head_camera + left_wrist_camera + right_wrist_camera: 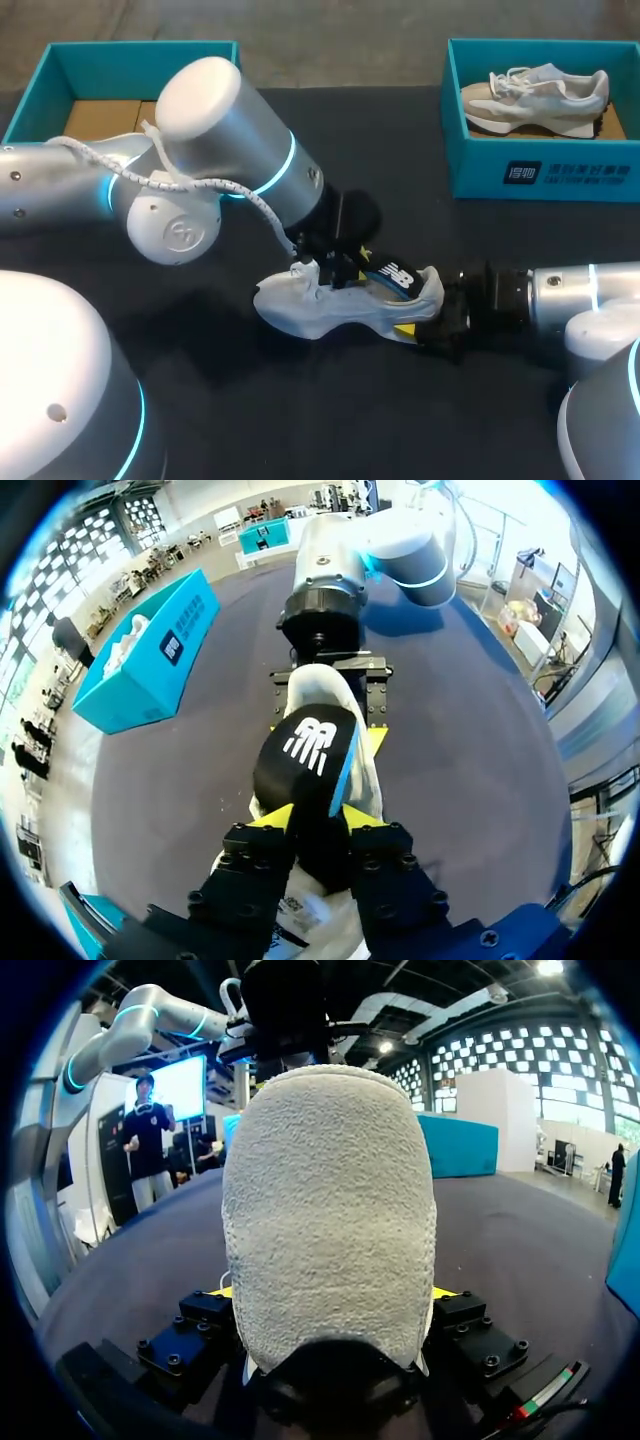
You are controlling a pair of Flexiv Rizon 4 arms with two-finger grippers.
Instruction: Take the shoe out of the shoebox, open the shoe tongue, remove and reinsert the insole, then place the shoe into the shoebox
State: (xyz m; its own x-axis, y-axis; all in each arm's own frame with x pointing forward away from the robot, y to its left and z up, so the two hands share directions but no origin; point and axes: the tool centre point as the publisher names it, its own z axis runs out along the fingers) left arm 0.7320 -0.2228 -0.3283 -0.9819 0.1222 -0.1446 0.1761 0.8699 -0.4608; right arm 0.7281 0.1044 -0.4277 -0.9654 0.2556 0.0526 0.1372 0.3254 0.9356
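A white shoe (320, 308) stands upright mid-table, toe to the left. My left gripper (345, 268) hangs over its opening. In the left wrist view its yellow fingertips (270, 816) press on both sides of a black insole (305, 760) with a white logo, which sticks out of the shoe (325, 685). The insole (395, 276) shows black and blue in the head view. My right gripper (428, 325) clasps the heel from the right. The textured grey-white heel (330, 1210) fills the right wrist view, between the fingers of that gripper (330, 1295).
A teal shoebox (540, 170) at the back right holds a beige shoe (540, 95); it also shows in the left wrist view as the teal shoebox (150, 670). Another teal box (45, 75) with cardboard inside stands at the back left, partly behind my left arm.
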